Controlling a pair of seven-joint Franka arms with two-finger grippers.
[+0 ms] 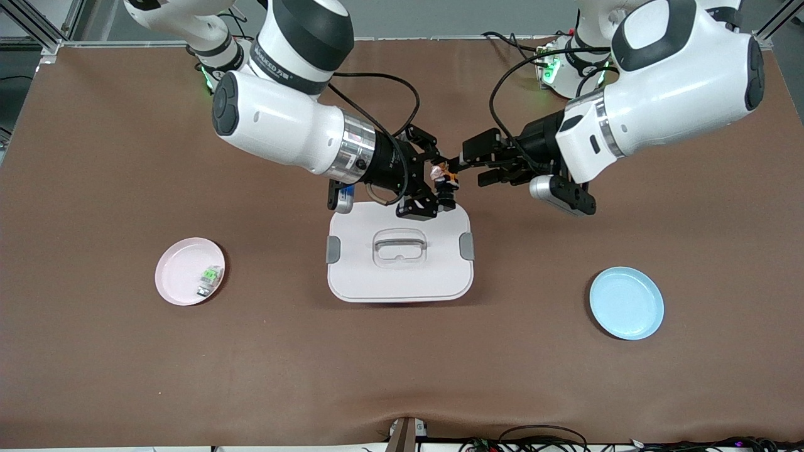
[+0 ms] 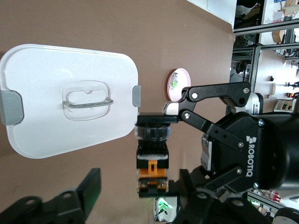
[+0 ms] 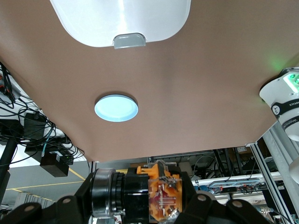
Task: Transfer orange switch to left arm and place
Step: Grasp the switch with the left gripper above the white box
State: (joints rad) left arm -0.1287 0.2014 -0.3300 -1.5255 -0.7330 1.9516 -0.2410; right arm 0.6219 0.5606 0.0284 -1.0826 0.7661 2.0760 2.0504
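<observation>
Front view gives me the orange switch up in the air over the edge of the box that faces the arm bases, pinched in the right claw, whose fingers are clenched on its two ends. In the left wrist view I see that grip from the side: one black finger on the switch's black collar, the other on its orange rear. My left claw sits just beside the switch from the other arm's end, fingers parted, not gripping it. The box rests mid-desk. A pink plate holding a small green-and-clear component lies toward the right arm's end, a blue plate toward the left arm's.
</observation>
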